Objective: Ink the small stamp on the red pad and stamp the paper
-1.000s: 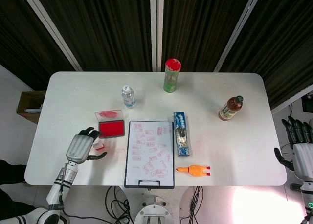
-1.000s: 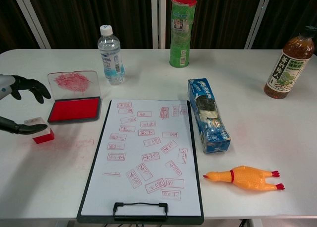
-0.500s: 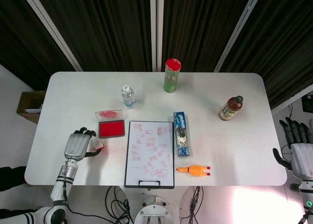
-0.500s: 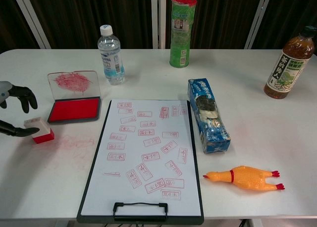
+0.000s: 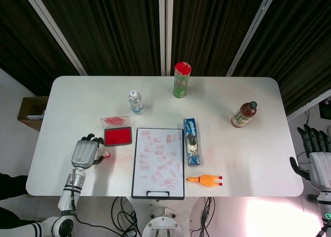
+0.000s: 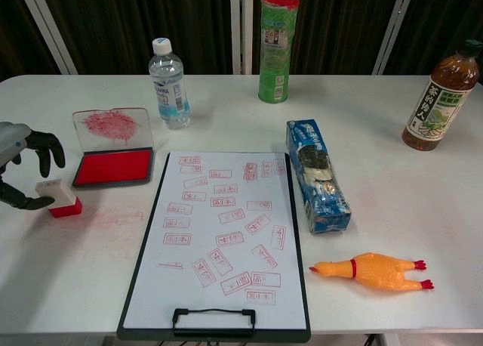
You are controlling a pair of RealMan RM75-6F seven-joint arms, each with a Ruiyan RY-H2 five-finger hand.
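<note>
White counter (image 6: 423,225) carrying the clipboard paper (image 6: 223,236), already covered in red impressions. Open red pad (image 6: 113,167) just left of the paper. Small stamp (image 6: 59,197) stands left of the pad; left hand (image 6: 19,165), fingers apart, brackets it ungripped. Step: grasping. Next: pinch, lift, ink. Right hand (image 5: 316,157) idles spread off-counter.

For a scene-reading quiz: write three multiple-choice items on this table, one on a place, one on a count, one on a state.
1. Where does the small stamp stand?
A. On the paper
B. On the table, left of the red pad
C. Beside the rubber chicken

2. How many bottles stand on the table?
A. Two
B. One
C. Four

3. The red pad's lid is:
A. Missing
B. Closed
C. Open

Key: 1 B, it sits by the left hand; 2 A, water bottle and tea bottle; 3 C, the ink surface is exposed.
</note>
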